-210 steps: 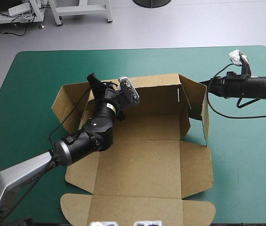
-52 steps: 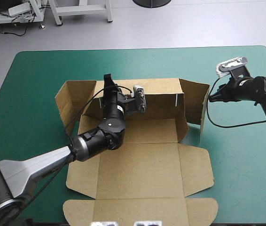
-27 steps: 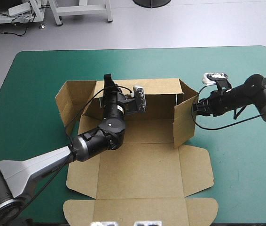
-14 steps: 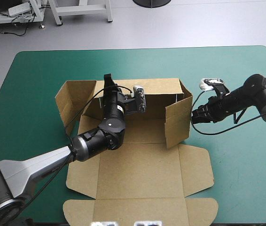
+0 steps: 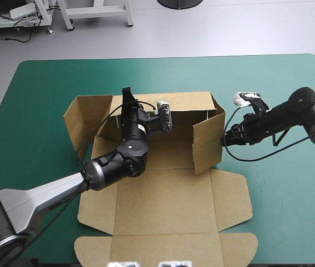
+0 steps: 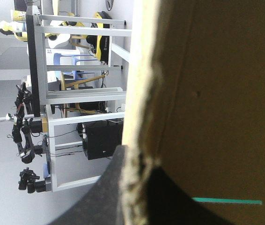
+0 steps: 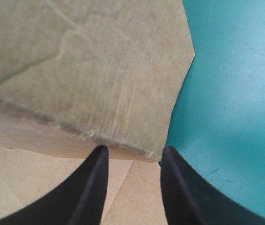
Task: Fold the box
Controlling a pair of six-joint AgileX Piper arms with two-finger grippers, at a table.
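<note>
The raised far wall (image 5: pixel 185 108) of the box (image 5: pixel 163 194) is clamped by the left gripper (image 6: pixel 135 159). Its upright right flap (image 5: pixel 207 146) is met from the right by the right gripper (image 7: pixel 133 152), fingers (image 7: pixel 92 187) narrowly parted.

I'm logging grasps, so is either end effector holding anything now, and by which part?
The left end effector pinches the box by its back wall's top edge. The right end effector is open at the side flap, gripping nothing.
</note>
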